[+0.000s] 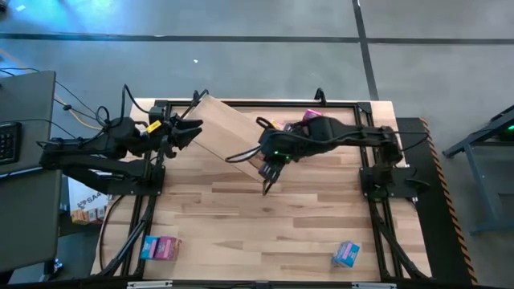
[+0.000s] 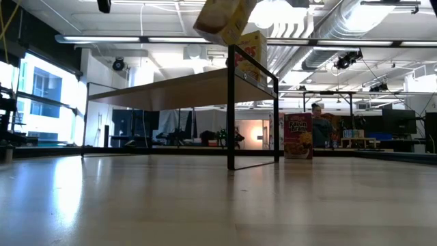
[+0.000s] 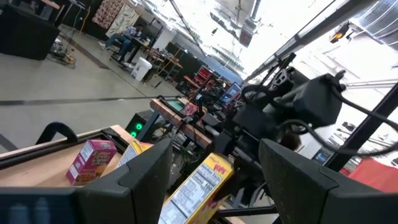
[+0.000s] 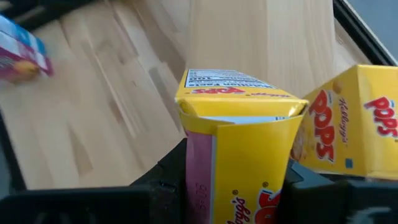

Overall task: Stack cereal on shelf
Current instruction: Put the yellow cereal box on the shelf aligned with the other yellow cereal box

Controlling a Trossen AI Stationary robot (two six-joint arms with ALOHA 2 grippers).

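The shelf (image 1: pixel 218 128), a light plywood board on a black wire frame (image 2: pixel 231 109), stands at the table's far middle. A yellow cereal box (image 2: pixel 252 51) stands on its top and also shows in the right wrist view (image 4: pixel 348 124). My right gripper (image 1: pixel 269 164) is shut on a second yellow box (image 4: pixel 239 149), above the shelf's right end (image 2: pixel 222 17). My left gripper (image 3: pixel 214 168) is open and empty by the shelf's left end (image 1: pixel 189 132). A magenta box (image 2: pixel 298 135) stands on the table behind the shelf. My right gripper pinches the yellow box's two opposite sides (image 4: pixel 199 180) between its two fingers (image 4: pixel 165 186), at the end nearest the wrist. The fingers slant down from above. The box is lifted clear, tilted, above the shelf top beside the other yellow box.
Two light blue and pink boxes lie near the table's near edge, one left (image 1: pixel 161 247), one right (image 1: pixel 345 254). Bare tabletop (image 1: pixel 265 225) lies between them and the shelf. People and benches show in the room beyond the table (image 2: pixel 321 116).
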